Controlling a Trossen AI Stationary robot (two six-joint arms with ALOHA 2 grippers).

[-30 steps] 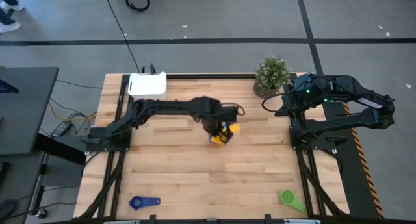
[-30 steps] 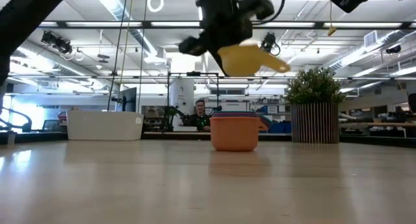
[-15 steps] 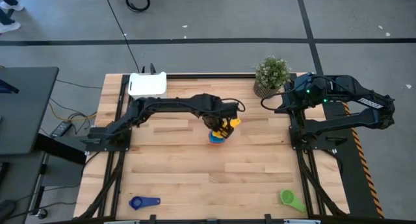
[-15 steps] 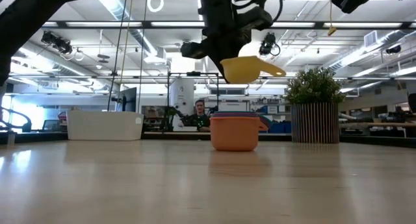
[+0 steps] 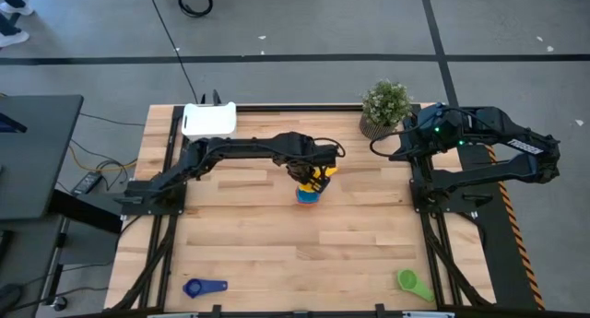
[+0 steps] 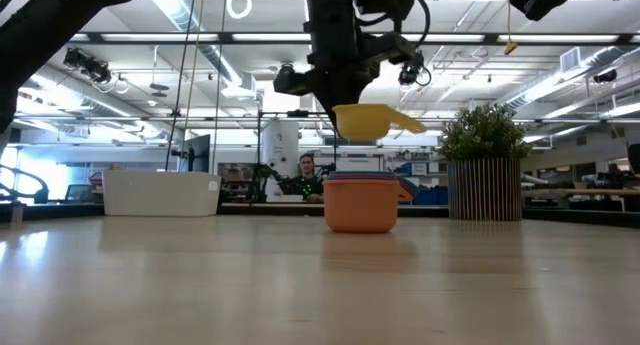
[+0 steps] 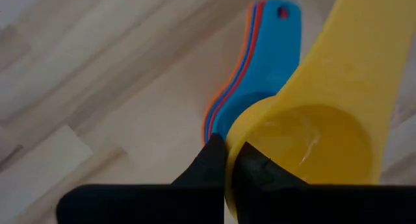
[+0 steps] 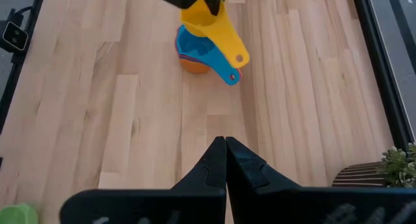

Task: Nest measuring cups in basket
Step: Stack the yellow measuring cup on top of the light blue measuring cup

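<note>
My left gripper (image 5: 309, 173) (image 7: 227, 160) hangs over the middle of the table, shut on the yellow measuring cup (image 6: 365, 121) (image 7: 305, 143). Right below it stands a nested stack (image 5: 308, 195) (image 6: 360, 203) of orange, red and blue cups, base on the table, handles (image 7: 260, 87) fanned together. The dark blue cup (image 5: 205, 287) and the green cup (image 5: 413, 282) lie at the near edge. The white basket (image 5: 209, 120) (image 6: 160, 193) sits at the far left edge. My right gripper (image 8: 225, 145) waits shut, raised at the right side. My left gripper pinches the yellow cup's rim (image 7: 235, 130) on the side away from the handle, one finger inside the bowl and one outside. The fingers come from above, pointing down. The cup hangs lifted clear above the stack, about level, its handle (image 6: 405, 120) pointing toward the table's right.
A brown pot with a green plant (image 5: 385, 107) (image 6: 485, 175) stands at the far right edge. Bare wood lies around the stack and between the two loose cups. A person (image 6: 307, 175) shows in the room beyond the table.
My left gripper has come down toward the stack and shifted slightly toward the far edge, still shut on the yellow cup. The cup has dropped closer to the stack and tipped from slanted to about level.
</note>
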